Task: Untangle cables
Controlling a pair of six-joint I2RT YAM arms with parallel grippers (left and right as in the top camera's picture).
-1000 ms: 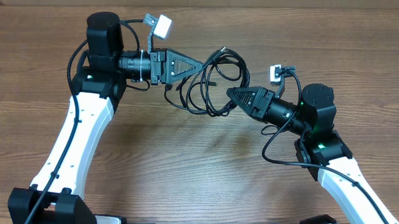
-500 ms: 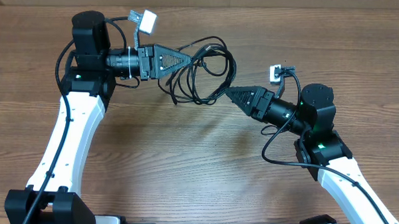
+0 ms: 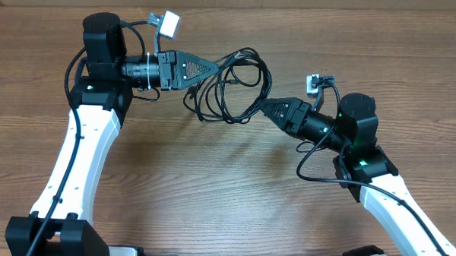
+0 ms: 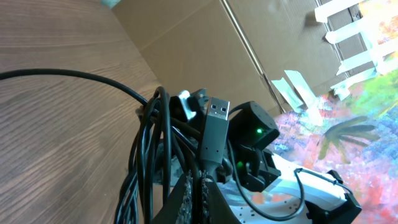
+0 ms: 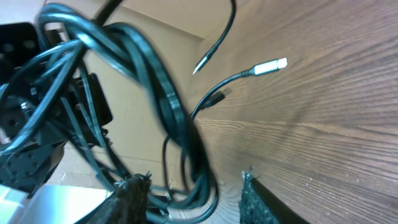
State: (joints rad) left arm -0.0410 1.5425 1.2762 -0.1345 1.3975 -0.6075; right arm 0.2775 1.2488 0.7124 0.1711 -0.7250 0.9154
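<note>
The cables [image 3: 231, 69] are a bundle of thin black loops hanging above the wooden table [image 3: 211, 181] between both arms. My left gripper [image 3: 216, 66] is shut on one cable just below its USB-like plug [image 4: 215, 113], with the other loops [image 4: 146, 165] hanging past its fingertips toward the right gripper. My right gripper [image 3: 261, 106] is open at the bundle's right edge. In the right wrist view several loops [image 5: 180, 134] hang between its fingers [image 5: 133, 194], closer to the left one. A silver-tipped plug [image 5: 271, 65] and a dark plug [image 5: 214, 99] hang above the wood beyond.
A white camera [image 3: 169, 22] sits on a bracket at the left arm's wrist and another by the right wrist. A cardboard wall [image 4: 205, 43] stands at the table's far edge. The right arm's green light [image 4: 258, 131] shows behind the bundle.
My left gripper pulled the bundle left and back. The right gripper opened, letting the loops go, then edged toward the bundle again.
</note>
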